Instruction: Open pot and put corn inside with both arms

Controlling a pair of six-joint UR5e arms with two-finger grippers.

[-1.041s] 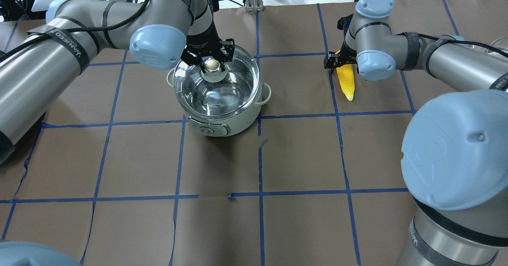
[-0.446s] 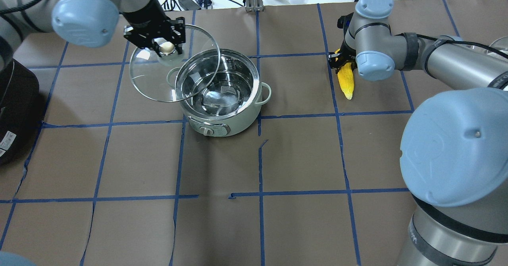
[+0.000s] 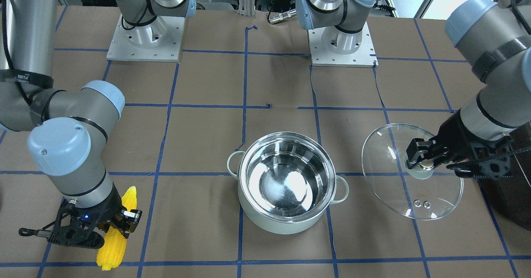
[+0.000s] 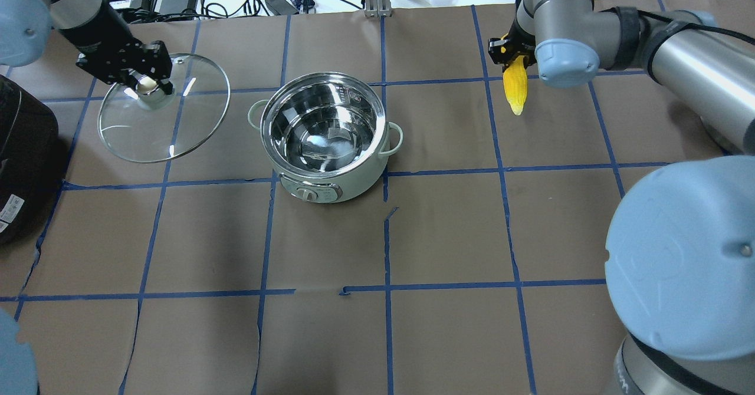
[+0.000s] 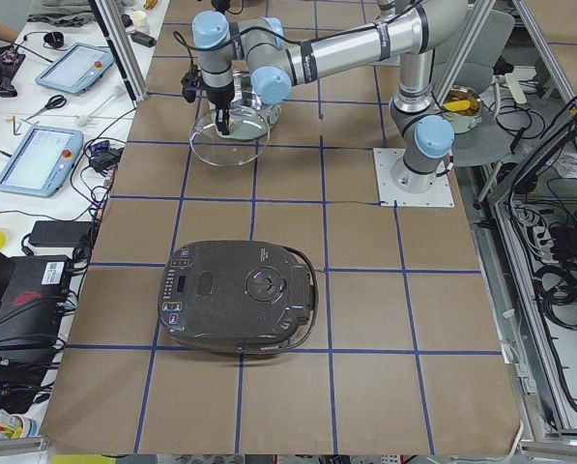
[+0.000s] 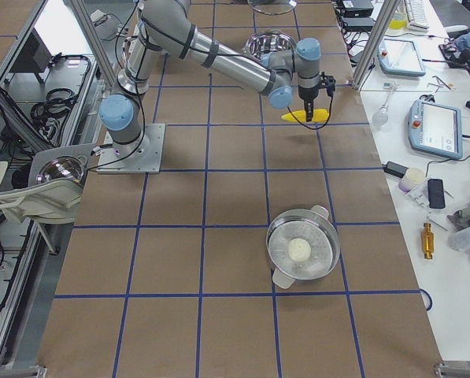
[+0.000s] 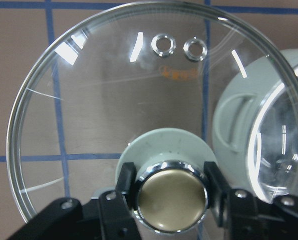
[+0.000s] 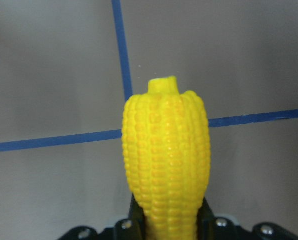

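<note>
- While the left gripper (image 7: 171,200) clamps the brass knob (image 7: 171,199), the glass lid (image 4: 165,124) hangs below its jaws, off the pot (image 4: 357,181): opening looks done.
- Closed jaws of the right gripper (image 3: 118,224) pinch the corn (image 3: 113,247) around its middle.
- Well apart from both pairs of jaws, between them, the pot stands open and empty; carrying the corn over and releasing it remains.
- Where jaws meet cob is cut off in the right wrist view; whether the cob touches the table (image 4: 448,236) is unclear.
</note>
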